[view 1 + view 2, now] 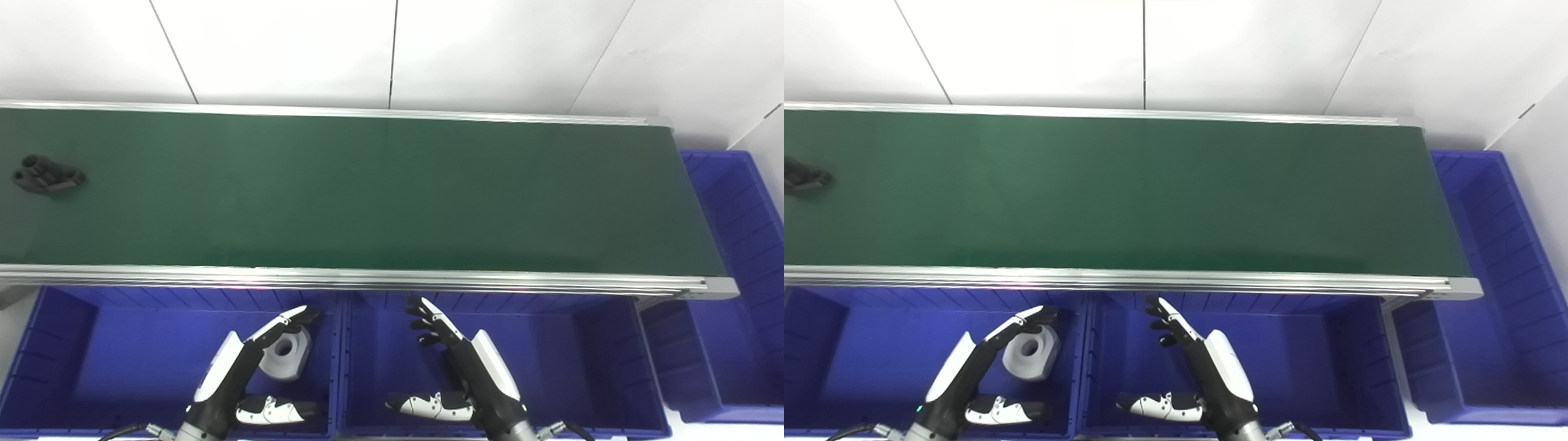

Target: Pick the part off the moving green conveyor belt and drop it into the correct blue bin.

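The part (48, 174) is a dark, nearly black piece with a lumpy, irregular outline and round recesses on top. It lies flat on the green conveyor belt (367, 190) at its far left end, well apart from the left hand (245, 373), up and to the left of it, and farther still from the right hand (465, 367).

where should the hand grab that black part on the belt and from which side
Judging from its pose, take the black part from above, fingers across its narrow width. It lies flat and elongated on the green belt at the far left, so the open left hand is nearer.
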Motion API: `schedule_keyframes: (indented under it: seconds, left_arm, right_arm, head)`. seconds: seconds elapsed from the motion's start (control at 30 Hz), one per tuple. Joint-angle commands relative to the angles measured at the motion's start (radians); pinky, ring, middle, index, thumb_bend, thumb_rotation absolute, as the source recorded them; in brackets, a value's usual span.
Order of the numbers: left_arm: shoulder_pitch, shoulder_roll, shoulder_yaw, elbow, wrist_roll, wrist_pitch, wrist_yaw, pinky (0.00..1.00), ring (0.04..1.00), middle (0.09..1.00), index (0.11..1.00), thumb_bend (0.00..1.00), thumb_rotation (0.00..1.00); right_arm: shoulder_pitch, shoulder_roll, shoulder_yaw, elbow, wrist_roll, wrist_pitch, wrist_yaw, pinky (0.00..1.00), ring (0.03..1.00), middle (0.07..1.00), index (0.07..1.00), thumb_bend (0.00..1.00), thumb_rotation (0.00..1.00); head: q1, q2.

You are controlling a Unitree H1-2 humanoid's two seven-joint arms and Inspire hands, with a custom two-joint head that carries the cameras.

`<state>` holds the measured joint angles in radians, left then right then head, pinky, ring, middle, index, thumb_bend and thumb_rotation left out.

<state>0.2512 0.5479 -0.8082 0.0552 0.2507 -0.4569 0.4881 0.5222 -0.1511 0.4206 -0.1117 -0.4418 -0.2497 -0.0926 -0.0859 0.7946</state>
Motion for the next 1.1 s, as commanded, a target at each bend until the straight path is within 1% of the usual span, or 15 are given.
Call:
schedule_keyframes:
  seconds: [0.0,0.07,0.27,0.33,0.5,0.57,0.73,0.87,1.0,1.07]
  left_arm:
    - [-0.008,0.018,0.0,-0.009,0.004,-0.013,0.006,0.75,0.805,0.835,0.833,0.78,0.71]
    - [-0.011,0.017,-0.003,-0.006,0.008,-0.013,0.01,0.75,0.805,0.836,0.833,0.78,0.71]
    - [-0.015,0.017,-0.012,0.007,0.011,-0.013,0.015,0.76,0.808,0.838,0.837,0.77,0.71]
    - [-0.017,0.016,-0.015,0.011,0.009,-0.013,0.016,0.76,0.81,0.841,0.838,0.78,0.71]
    - [-0.03,0.018,-0.035,0.02,0.016,-0.013,0.04,0.76,0.81,0.842,0.839,0.76,0.7]
    - [-0.032,0.019,-0.039,0.021,0.01,-0.013,0.039,0.76,0.814,0.844,0.841,0.76,0.7]
    - [-0.03,0.017,-0.033,0.021,0.005,-0.013,0.034,0.76,0.813,0.844,0.84,0.77,0.71]
    - [-0.027,0.013,-0.026,0.025,-0.006,-0.013,0.041,0.76,0.808,0.837,0.834,0.77,0.7]
    - [-0.026,0.01,-0.019,0.027,-0.005,-0.013,0.053,0.76,0.803,0.834,0.834,0.77,0.71]
    - [-0.026,0.006,-0.015,0.025,-0.03,-0.013,0.047,0.75,0.801,0.834,0.834,0.76,0.69]
  right_arm:
    - [0.011,0.004,-0.003,-0.019,0.002,-0.055,-0.003,0.71,0.813,0.872,0.931,0.81,0.36]
    - [0.012,0.004,-0.004,-0.02,-0.001,-0.049,-0.001,0.71,0.812,0.871,0.933,0.81,0.35]
    - [0.009,0.004,-0.005,-0.011,-0.007,-0.06,-0.004,0.72,0.817,0.872,0.935,0.81,0.34]
    - [0.007,0.004,-0.004,-0.008,-0.006,-0.062,-0.003,0.72,0.816,0.872,0.937,0.81,0.35]
    - [0.004,0.005,-0.006,0.0,-0.007,-0.071,-0.007,0.71,0.812,0.872,0.936,0.81,0.35]
    - [0.003,0.004,-0.006,0.002,-0.01,-0.077,-0.006,0.72,0.815,0.876,0.94,0.8,0.35]
    - [0.005,0.009,-0.009,-0.006,-0.044,-0.057,-0.007,0.69,0.808,0.877,0.945,0.8,0.37]
    - [0.006,0.011,-0.01,-0.004,-0.046,-0.059,-0.003,0.71,0.823,0.894,0.951,0.79,0.35]
    - [0.007,0.013,-0.011,-0.006,-0.047,-0.056,-0.002,0.72,0.835,0.903,0.954,0.8,0.37]
    - [0.008,0.016,-0.012,-0.004,-0.049,-0.058,-0.007,0.72,0.833,0.904,0.952,0.8,0.37]
  head:
    - [-0.001,-0.002]
    - [-0.003,-0.009]
    - [0.0,-0.02]
    - [0.0,-0.02]
    - [0.006,-0.019]
    - [0.008,-0.02]
    - [0.006,-0.019]
    - [0.003,-0.018]
    - [0.002,-0.017]
    - [0.002,-0.017]
